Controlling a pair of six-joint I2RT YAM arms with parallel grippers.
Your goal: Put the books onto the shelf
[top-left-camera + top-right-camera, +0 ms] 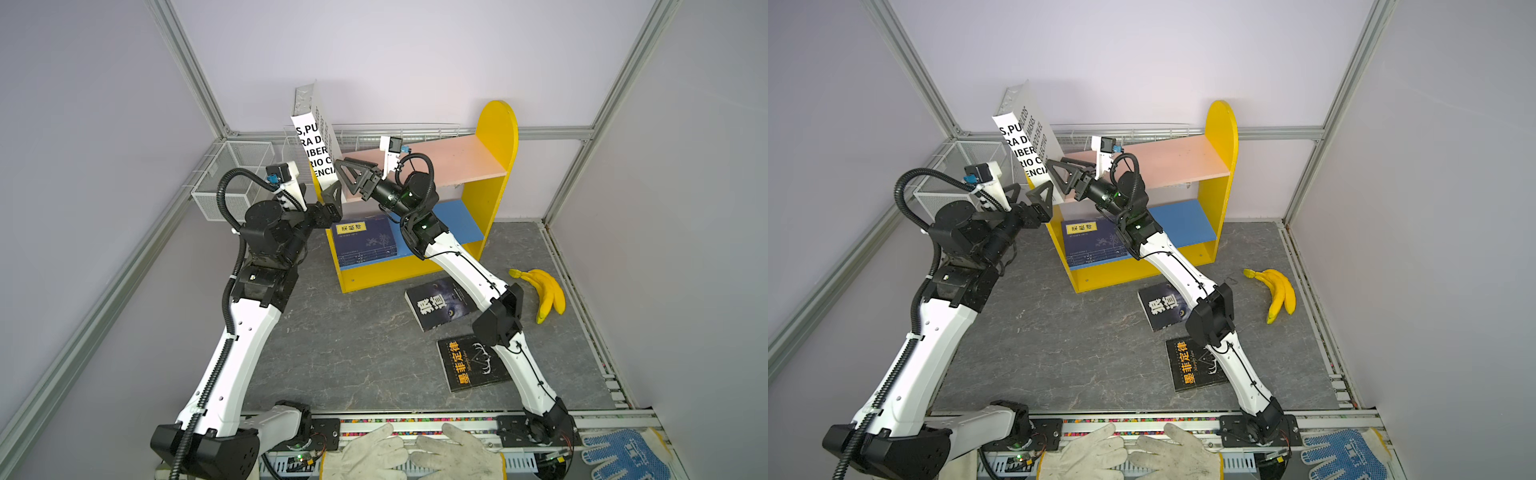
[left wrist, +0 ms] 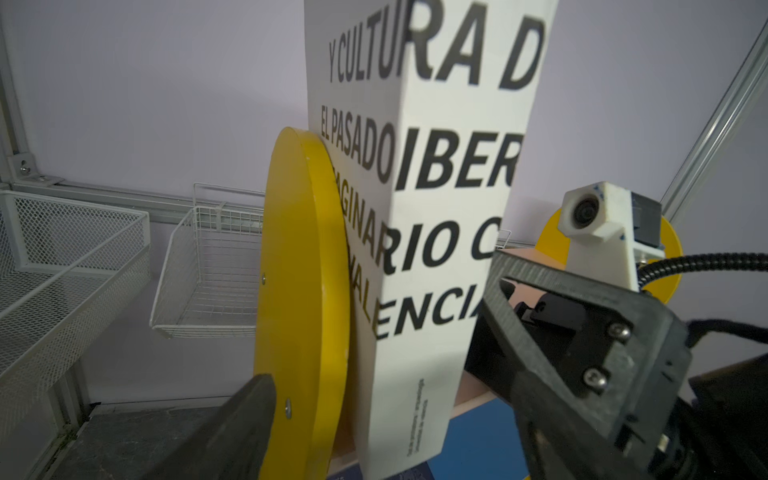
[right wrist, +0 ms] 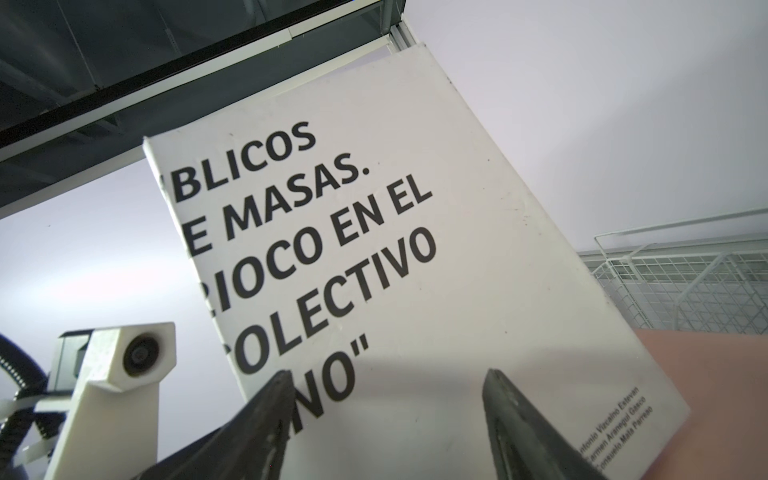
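The white book [image 1: 314, 143] is covered in smooth paper card with a faint sheen, and light scuffs are seen on it from the right wrist. The shelf [image 1: 496, 137] is made of smooth painted board, slightly glossy on the yellow, matt on the pink and blue. The fingers [image 2: 582, 289] of the right gripper [image 3: 386, 374] are formed of matt black plastic, finely ridged. The baskets [image 1: 232, 183] at the far left are made of white-coated wire mesh. The table [image 1: 353, 353] is finished like matt grey veined stone. The gloves [image 1: 374, 451] at the near edge are knitted cloth.
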